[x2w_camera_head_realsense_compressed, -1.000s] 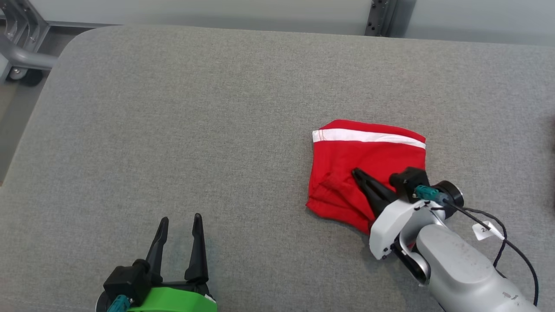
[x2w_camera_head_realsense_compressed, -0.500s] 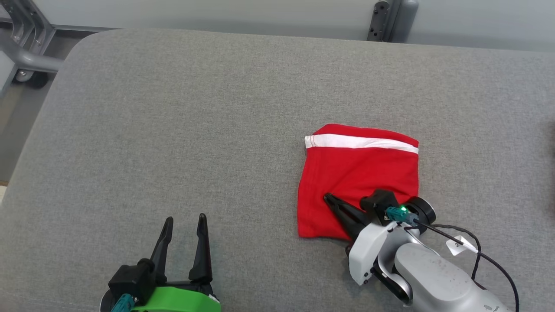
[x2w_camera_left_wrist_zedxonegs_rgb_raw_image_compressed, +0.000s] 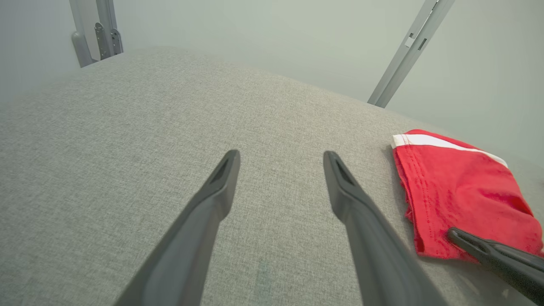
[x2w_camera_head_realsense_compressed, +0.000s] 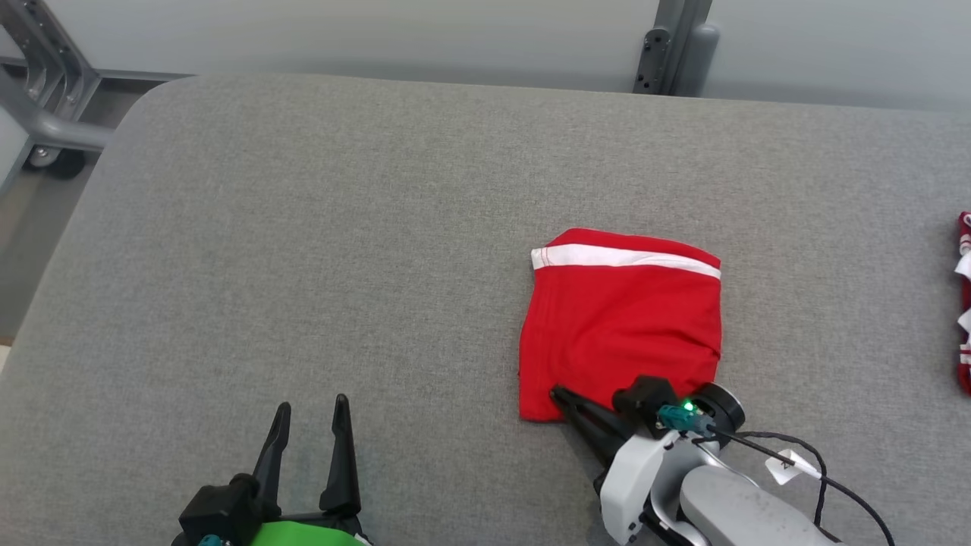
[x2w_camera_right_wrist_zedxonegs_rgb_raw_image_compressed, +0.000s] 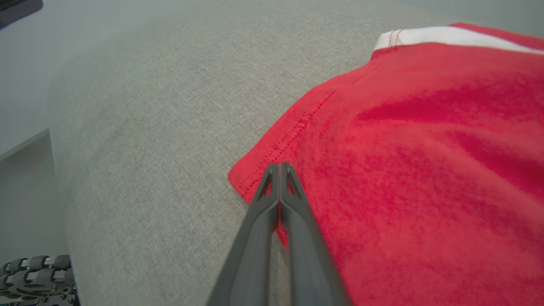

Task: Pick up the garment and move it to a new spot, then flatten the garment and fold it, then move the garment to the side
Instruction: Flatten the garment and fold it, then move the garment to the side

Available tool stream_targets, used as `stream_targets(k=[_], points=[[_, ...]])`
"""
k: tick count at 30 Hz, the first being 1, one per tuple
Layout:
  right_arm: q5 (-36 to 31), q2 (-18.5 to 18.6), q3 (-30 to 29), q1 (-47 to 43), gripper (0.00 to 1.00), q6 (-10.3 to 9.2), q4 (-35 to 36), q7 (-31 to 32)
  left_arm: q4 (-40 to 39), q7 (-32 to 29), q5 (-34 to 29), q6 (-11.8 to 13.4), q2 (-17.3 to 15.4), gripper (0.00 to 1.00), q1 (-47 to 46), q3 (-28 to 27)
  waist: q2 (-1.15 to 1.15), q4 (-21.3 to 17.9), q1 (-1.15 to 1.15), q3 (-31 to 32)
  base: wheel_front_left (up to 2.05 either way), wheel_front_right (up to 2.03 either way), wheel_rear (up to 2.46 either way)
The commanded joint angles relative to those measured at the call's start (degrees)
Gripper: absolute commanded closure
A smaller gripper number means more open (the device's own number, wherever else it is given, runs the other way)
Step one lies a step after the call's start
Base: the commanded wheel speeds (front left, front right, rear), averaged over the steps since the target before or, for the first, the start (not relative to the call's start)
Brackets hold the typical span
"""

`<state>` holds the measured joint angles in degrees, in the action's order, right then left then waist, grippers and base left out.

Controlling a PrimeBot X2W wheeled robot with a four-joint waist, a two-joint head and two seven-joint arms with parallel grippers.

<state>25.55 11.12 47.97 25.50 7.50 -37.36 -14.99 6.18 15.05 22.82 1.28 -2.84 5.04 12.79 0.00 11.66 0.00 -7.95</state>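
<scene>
The garment (x2w_camera_head_realsense_compressed: 622,318) is red with a white band along its far edge, and it lies folded flat on the grey padded table (x2w_camera_head_realsense_compressed: 303,227), right of centre. My right gripper (x2w_camera_head_realsense_compressed: 556,393) is shut, its tips resting on top of the garment's near-left corner. In the right wrist view the two fingers (x2w_camera_right_wrist_zedxonegs_rgb_raw_image_compressed: 279,165) press together over the stitched hem of the garment (x2w_camera_right_wrist_zedxonegs_rgb_raw_image_compressed: 403,148), with no cloth seen between them. My left gripper (x2w_camera_head_realsense_compressed: 311,406) is open and holds nothing, low over bare table at the near left; its wrist view has the spread fingers (x2w_camera_left_wrist_zedxonegs_rgb_raw_image_compressed: 280,155) left of the garment (x2w_camera_left_wrist_zedxonegs_rgb_raw_image_compressed: 459,191).
Another red and white cloth (x2w_camera_head_realsense_compressed: 964,303) pokes in at the table's right edge. A grey metal frame with a castor (x2w_camera_head_realsense_compressed: 38,114) stands off the far-left corner, and a metal post (x2w_camera_head_realsense_compressed: 667,45) rises behind the far edge.
The right gripper, shut throughout, slid across the garment from its middle toward the near-left corner, and the bunched near edge now lies smooth. The head camera shifted. The left gripper stayed open.
</scene>
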Motion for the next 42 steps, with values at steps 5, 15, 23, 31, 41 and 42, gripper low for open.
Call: stream_targets(k=[5,15,23,31,41,42], points=[[-1.6,1.7,-8.0,-3.8,0.55,-0.01,6.5,-0.2,-0.1,0.1,-1.3,-0.2,-0.1,0.0,2.3,-2.1,0.0,-4.5,0.0,3.9,0.0,0.0,0.0],[-8.7,2.9,-33.2,-18.8,0.0,-0.01,22.2,-0.2,0.1,0.1,-4.5,-1.8,-0.1,0.0,6.0,-6.9,0.0,-9.4,0.0,9.3,0.0,0.0,0.0],[-14.0,0.7,-47.4,-28.4,0.0,-0.01,27.3,-0.2,2.2,0.1,-6.1,-4.4,-0.1,0.0,6.4,-10.1,0.0,-9.8,0.0,12.0,0.0,0.0,0.0],[-15.0,-1.9,-50.8,-31.9,0.0,-0.01,25.6,-0.2,4.6,0.1,-7.4,-5.9,-0.1,0.0,7.0,-12.6,0.0,-9.4,0.0,12.7,0.0,0.0,0.0],[-12.4,-4.0,-50.2,-30.7,0.0,-0.01,23.8,-0.2,4.4,0.1,-6.4,-5.8,-0.1,0.0,6.4,-11.8,0.0,-8.8,0.0,11.5,0.0,0.0,0.0],[-11.7,-3.9,-49.5,-30.2,0.0,-0.01,23.3,-0.2,4.2,0.1,-6.3,-5.7,-0.1,0.0,6.4,-11.7,0.0,-8.7,0.0,11.3,0.0,0.0,0.0]])
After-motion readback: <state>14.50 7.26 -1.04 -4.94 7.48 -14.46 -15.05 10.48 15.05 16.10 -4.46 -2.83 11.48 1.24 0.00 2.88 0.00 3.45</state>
